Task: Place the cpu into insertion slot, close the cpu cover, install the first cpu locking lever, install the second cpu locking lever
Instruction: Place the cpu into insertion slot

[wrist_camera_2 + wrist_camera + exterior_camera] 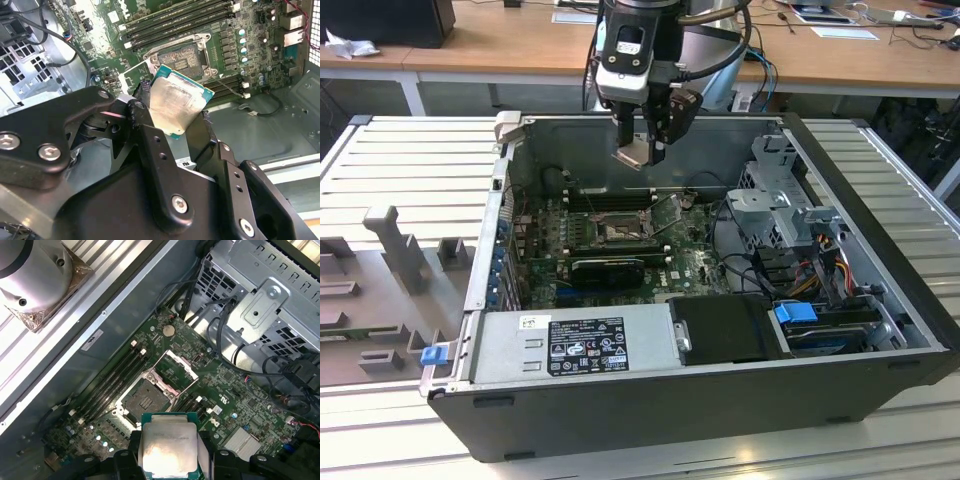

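Note:
My gripper [642,152] hangs above the open computer case, shut on the cpu [632,154], a pale silver-beige square chip with a green edge. In both wrist views the cpu [176,107] [167,447] sits clamped between the black fingers [142,115]. Below it on the green board lies the insertion slot [617,232] [181,60] [144,400], its dark centre bare. The cpu cover [176,371] [667,212] stands flipped open beside the slot, on the exterior view's right of it. The gripper is well above the board, roughly over the slot's far side.
Long black memory slots [608,198] flank the socket. A black graphics card [608,268] lies nearer the case front. The power supply [570,345] fills the front left, a metal drive cage [780,205] and cables the right. Grey fixtures [395,250] sit on the table's left.

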